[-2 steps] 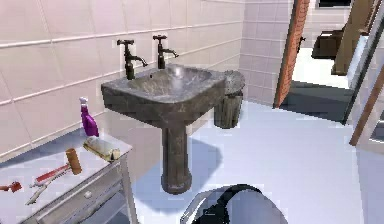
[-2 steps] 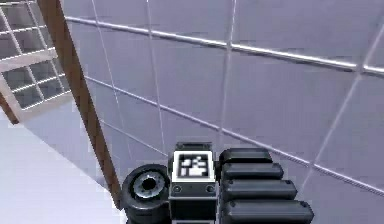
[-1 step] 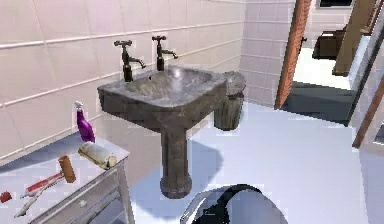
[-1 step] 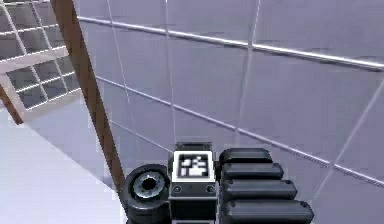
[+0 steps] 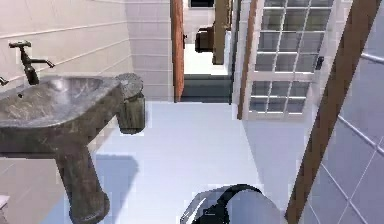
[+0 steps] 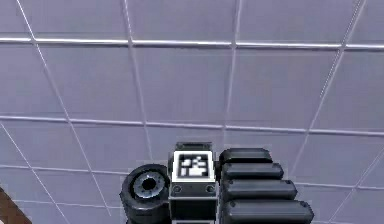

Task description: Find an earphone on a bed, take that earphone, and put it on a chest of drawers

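Gripper is sitting at the arm side view's bottom centre, just right of the white marker square, with tiled wall behind it. Its far end isn't resolving, so can't tell whether it's holding anything. In the forward view, a stone pedestal sink is crowding the left, round bin just beside it. Bare floor is running up the middle to an open doorway. A glass-paned door is standing right of that.

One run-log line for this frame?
room: bathroom | ahead: pedestal sink, open doorway | side: tiled wall | gripper: load cannot be told | stage: searching
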